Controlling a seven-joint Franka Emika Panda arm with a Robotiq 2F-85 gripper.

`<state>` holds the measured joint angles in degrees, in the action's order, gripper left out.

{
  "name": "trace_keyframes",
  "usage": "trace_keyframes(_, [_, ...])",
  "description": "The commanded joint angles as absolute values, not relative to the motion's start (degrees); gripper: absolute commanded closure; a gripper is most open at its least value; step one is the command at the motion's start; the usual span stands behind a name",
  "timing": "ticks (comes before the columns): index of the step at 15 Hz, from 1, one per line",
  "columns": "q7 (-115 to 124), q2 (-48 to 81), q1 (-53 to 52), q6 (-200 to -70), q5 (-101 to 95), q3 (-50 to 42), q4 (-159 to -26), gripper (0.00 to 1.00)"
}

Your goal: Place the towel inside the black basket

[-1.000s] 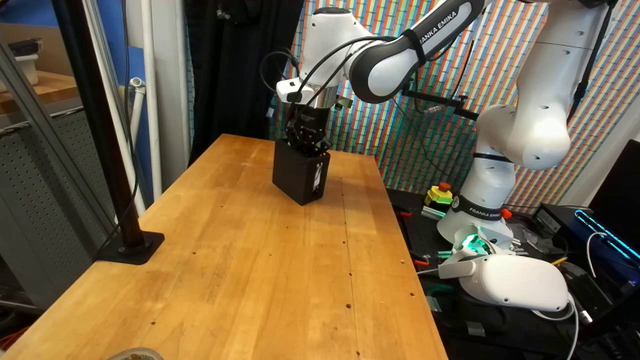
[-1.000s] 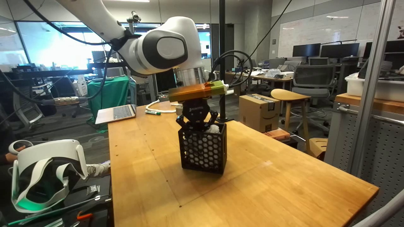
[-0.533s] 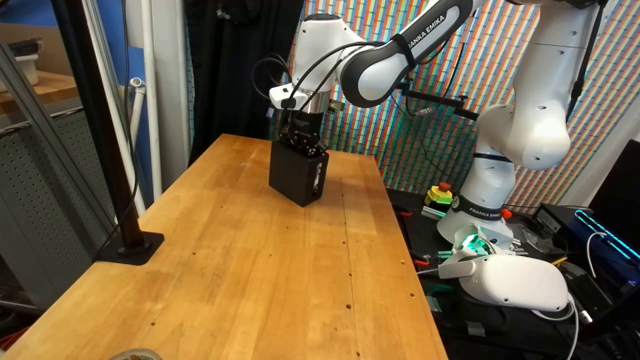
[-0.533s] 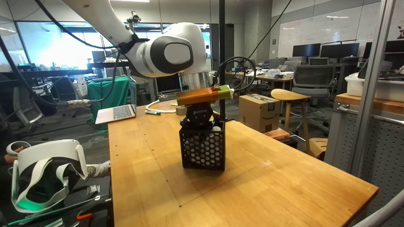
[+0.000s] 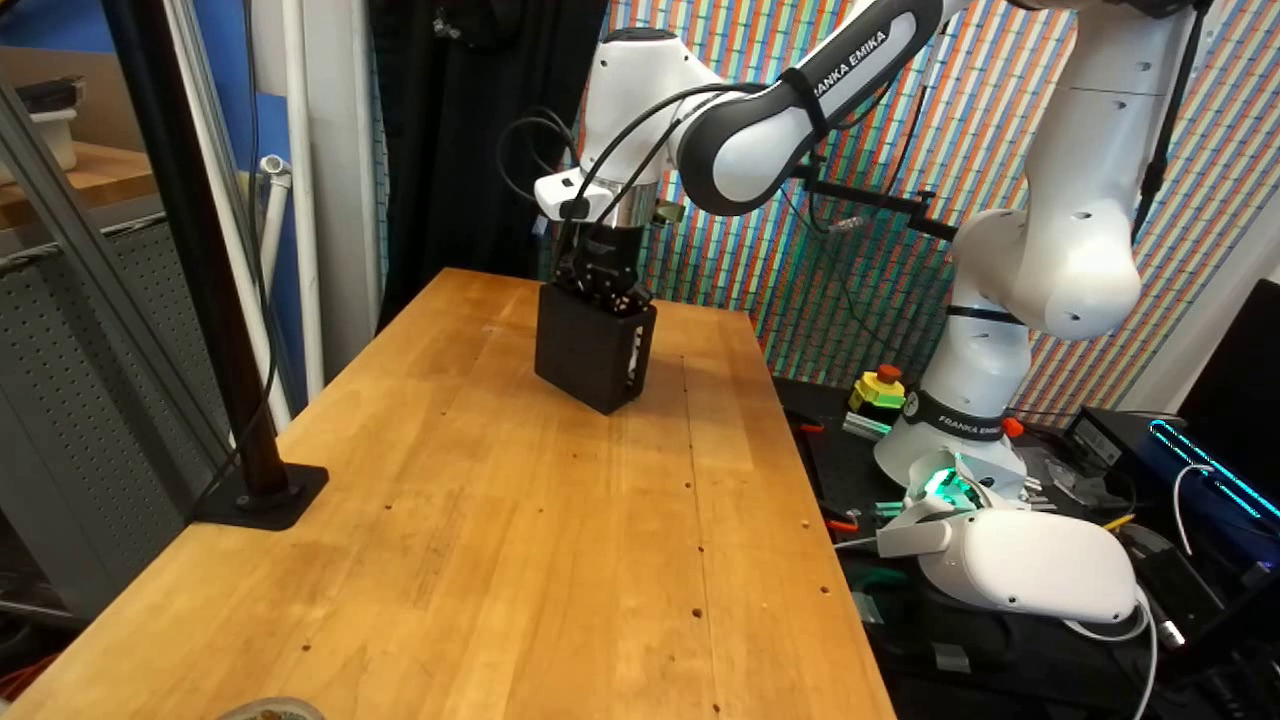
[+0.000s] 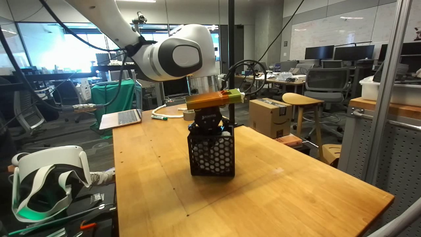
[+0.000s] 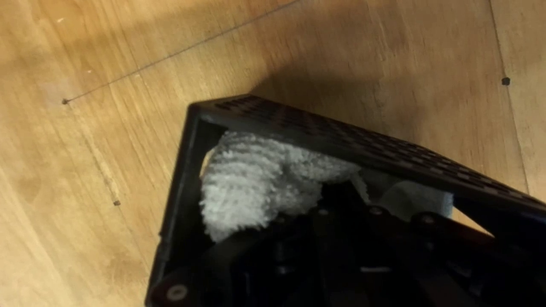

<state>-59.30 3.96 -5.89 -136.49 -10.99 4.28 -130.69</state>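
Over the last second I had brought the arm (image 6: 179, 56) lower, so the fingers (image 7: 324, 218) sat deeper in the black basket (image 5: 580, 350), which had itself shifted and turned slightly on the table (image 5: 540, 520). The arm reached out over the table, bent at the wrist, its last section hanging nearly straight down. Its shell was smooth and white with dark grey joint caps; below them came a silvery collar (image 5: 637, 205), and in an exterior view I saw a glossy orange and yellow-green block (image 6: 210, 100) fixed just above the fingers.

I had the fingers drawn together, narrow; their tips were lost in the dark beside the folds, and I could not tell whether they pinched any cloth. The towel (image 7: 241, 183) lay inside the black basket, bunched up near the rim against a perforated wall. It was pale, thick and fuzzy, with ribbed rows in its pile, and bits of it showed through the hexagonal holes. The black basket was box-shaped and stood upright; another of its sides was plain and solid. Farther along the inside I made out a smoother greyish patch (image 7: 418, 198), too dim to identify.
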Motion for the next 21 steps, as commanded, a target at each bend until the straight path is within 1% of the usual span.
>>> trace_keyframes(1, [-58.6,8.7,-5.4,-135.8,-12.1,4.8,-128.8,0.88])
trace_keyframes(4, [-59.4,10.4,-5.1,-133.2,-11.4,4.8,-126.9,0.89])
trace_keyframes(5, [-59.9,10.7,-5.0,-132.6,-11.0,4.9,-126.4,0.88])
trace_keyframes(10, [-59.4,10.1,-5.1,-131.9,-11.6,5.1,-126.1,0.89])
trace_keyframes(15, [-57.2,4.5,-5.4,-131.5,-13.0,5.2,-127.3,0.86])
trace_keyframes(19, [-54.8,0.3,-5.9,-132.3,-17.4,5.5,-128.2,0.89])
trace_keyframes(21, [-53.7,-0.8,-5.8,-132.5,-19.5,5.6,-128.1,0.88])
